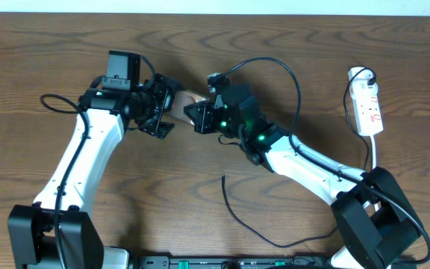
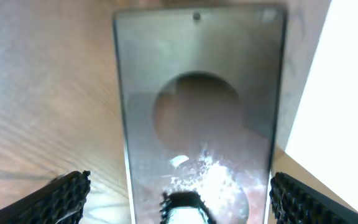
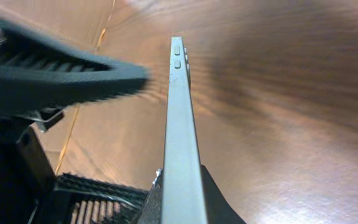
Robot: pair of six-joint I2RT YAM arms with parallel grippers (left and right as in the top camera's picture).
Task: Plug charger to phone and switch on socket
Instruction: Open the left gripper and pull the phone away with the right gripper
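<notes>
While left jaws gape, right jaws — shut — pinch the phone.

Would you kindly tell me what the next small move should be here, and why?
Probably the left end effector should back away from the phone. Its jaws stand open, clear of both long edges, while the right end effector is shut on the phone. The charger lies loose on the table, so the free left arm seems best placed to fetch it.
</notes>
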